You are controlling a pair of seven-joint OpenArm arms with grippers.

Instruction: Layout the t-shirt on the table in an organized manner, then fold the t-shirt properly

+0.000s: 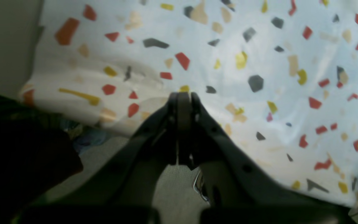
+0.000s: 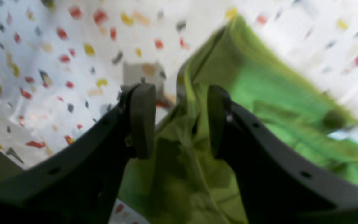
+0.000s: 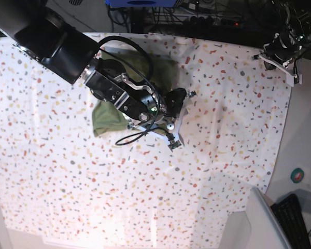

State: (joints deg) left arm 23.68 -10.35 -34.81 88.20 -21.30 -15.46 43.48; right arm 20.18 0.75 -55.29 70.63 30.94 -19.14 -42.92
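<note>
The olive-green t-shirt [image 3: 108, 118] lies bunched on the speckled table [image 3: 223, 129], partly hidden under my right arm, with more of it at the back [image 3: 158, 66]. In the right wrist view the t-shirt [image 2: 259, 93] is a crumpled heap. My right gripper [image 2: 179, 121] is open there, and a raised fold of the cloth stands in the gap between the fingers [image 2: 141, 118]. From the base view that gripper [image 3: 179, 98] is at the shirt's right side. My left gripper [image 1: 183, 99] is shut on nothing, over the table [image 1: 259, 62] near its edge. The left arm [image 3: 285, 49] sits at the far right corner.
Grey floor [image 1: 179, 186] shows past the table's draped edge, with a dark object [image 1: 17, 155] at the left. Cables and equipment [image 3: 197, 15] crowd the back edge. A keyboard [image 3: 293, 220] and a pale grey panel [image 3: 259, 218] sit off the front right corner.
</note>
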